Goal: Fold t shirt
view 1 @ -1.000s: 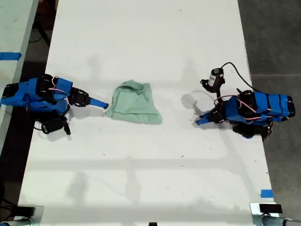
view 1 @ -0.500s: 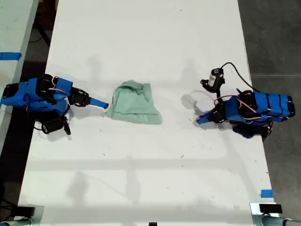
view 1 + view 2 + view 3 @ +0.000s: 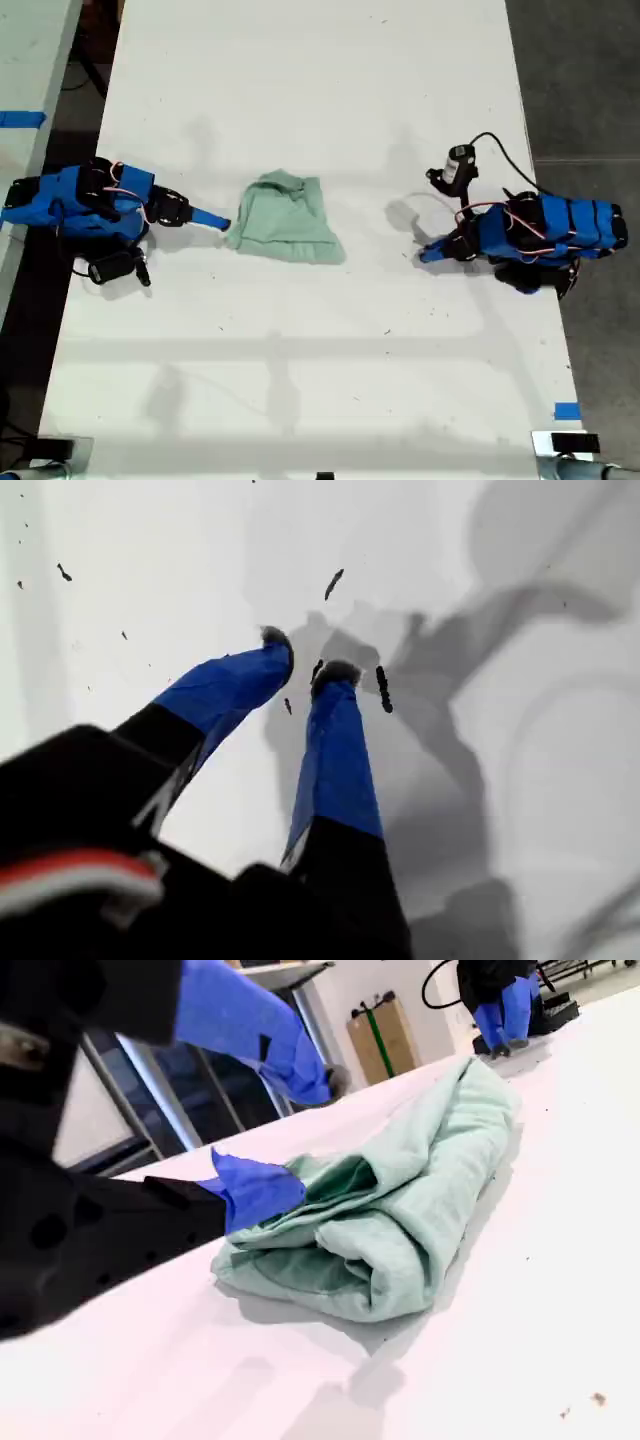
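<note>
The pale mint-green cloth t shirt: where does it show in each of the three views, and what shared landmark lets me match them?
Exterior view: the pale mint-green cloth t shirt lies bunched on the white table, left of centre, at the tip of my second gripper.
First wrist view: not in it; only my first gripper over bare table.
Second wrist view: it fills the middle, at my second gripper's fingertips.
Shared landmark: my first gripper, seen far beyond the t shirt.

Bare table [image 3: 300, 100] surrounds the t shirt [image 3: 285, 222]; only my second gripper intrudes

Bright overhead light; soft shadows; wrist views slightly blurred.
</note>
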Controlling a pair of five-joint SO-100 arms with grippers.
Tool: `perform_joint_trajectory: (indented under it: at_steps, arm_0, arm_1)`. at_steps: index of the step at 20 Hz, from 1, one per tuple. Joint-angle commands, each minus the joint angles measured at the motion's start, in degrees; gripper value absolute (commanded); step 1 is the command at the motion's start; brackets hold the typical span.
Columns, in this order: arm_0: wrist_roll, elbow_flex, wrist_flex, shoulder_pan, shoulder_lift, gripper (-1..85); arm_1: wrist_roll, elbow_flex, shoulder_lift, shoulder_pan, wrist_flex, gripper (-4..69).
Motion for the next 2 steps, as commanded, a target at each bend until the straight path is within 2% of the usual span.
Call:
perform_joint_trajectory:
  at_steps: [1,2]
  arm_0:
    - [0.44,2.29,0.18,0.00,0.35,12.2]
    - [0.44,2.29,0.18,0.00,0.35,12.2]
  arm_1:
    - [-0.97,2.64,0.44,-0.35,-0.70,7.0]
    - [-0.97,2.64,0.44,-0.35,-0.70,6.9]
